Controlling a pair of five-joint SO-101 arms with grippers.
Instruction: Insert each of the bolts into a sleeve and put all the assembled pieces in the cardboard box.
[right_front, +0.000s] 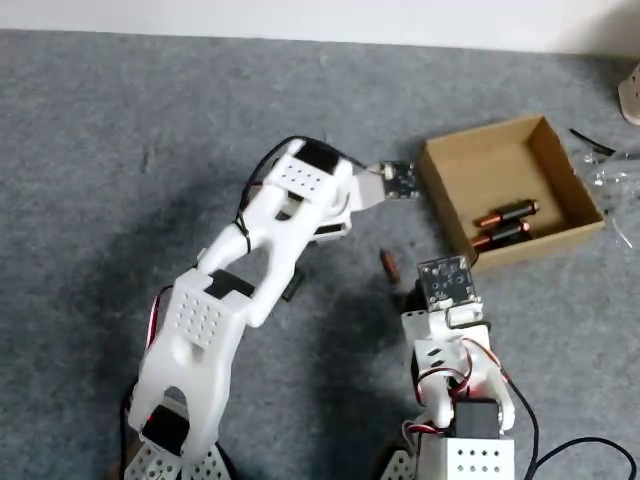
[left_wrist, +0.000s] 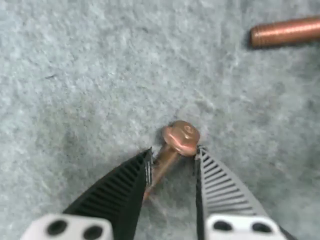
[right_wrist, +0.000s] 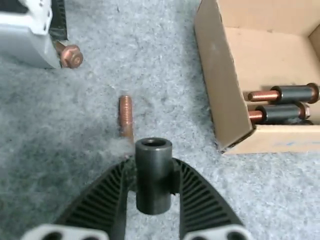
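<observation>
My left gripper (left_wrist: 172, 161) is part open around a copper bolt (left_wrist: 180, 139). The bolt lies slanted between the ribbed fingers, its hex head at the tips just above the grey mat. The right wrist view shows that same bolt head (right_wrist: 70, 55) sticking out from the left gripper. My right gripper (right_wrist: 152, 167) is shut on a black sleeve (right_wrist: 152, 175), open bore facing away from the wrist. A second bolt (right_wrist: 126, 115) lies loose on the mat just beyond the sleeve, also seen as bolt (right_front: 388, 265). The cardboard box (right_front: 445, 200) holds two assembled pieces (right_front: 505, 225).
The box stands to the right of both grippers, with its near wall (right_wrist: 215, 80) close to the sleeve. Clear plastic and wires (right_front: 605, 165) lie past the box at the table's right edge. The left arm (right_front: 250, 270) stretches across the middle of the mat.
</observation>
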